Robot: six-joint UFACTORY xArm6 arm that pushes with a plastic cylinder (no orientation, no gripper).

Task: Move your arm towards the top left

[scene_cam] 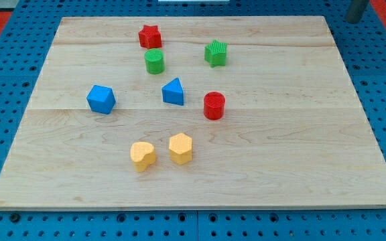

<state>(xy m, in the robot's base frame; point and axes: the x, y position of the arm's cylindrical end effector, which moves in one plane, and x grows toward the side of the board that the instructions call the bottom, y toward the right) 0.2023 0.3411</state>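
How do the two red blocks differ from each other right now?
The red star block is star-shaped; the red cylinder block is round. The star sits near the view's top, just above the green cylinder; the red cylinder sits mid-board, right of the blue triangle block. Both are red and stand free on the wooden board.

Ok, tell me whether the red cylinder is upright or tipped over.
Upright: the red cylinder stands on end, its round flat face up, right of the blue triangle. My tip is visible.
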